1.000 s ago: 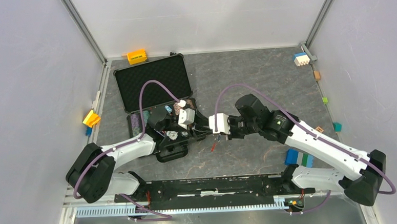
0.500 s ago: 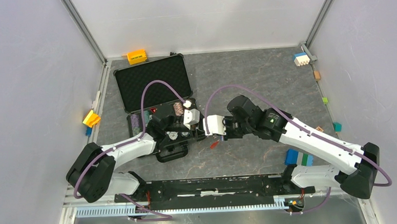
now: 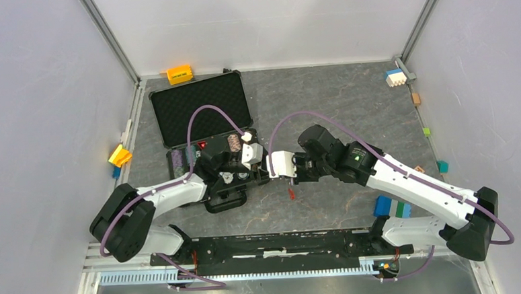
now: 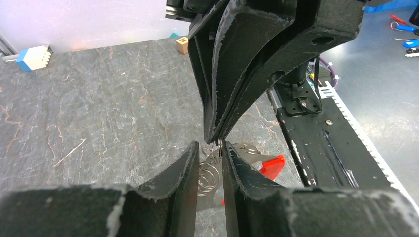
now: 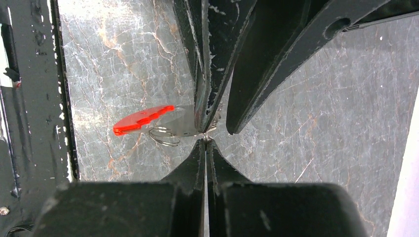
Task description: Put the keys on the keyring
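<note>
- Since a second ago the right gripper point(image 5: 205, 144) has barely shifted, its tips still beside the left gripper's tips. The red tag point(image 3: 291, 194) has swung from a slant to hang straight below them.
- The right fingers are pressed flat together, pinching the keyring point(image 5: 165, 137) by its wire at their very tips. The coils and tag dangle just beside those tips, off the table point(image 4: 99, 108).
- The left fingers stand a narrow slit apart and have been narrowing. Wire coils show through the slit, just behind the tips. I cannot tell whether either pad touches the wire yet.
- I cannot make out any key at either set of fingertips, so I judge no threading has started.
- To do this step well, I reckon the left should close slowly on one coil only, right beside the right fingertips.
- The right pinch should hold firm, since any slack would let the ring twist away.
- Once both grip, a small pull apart should open a gap for a key.
</note>
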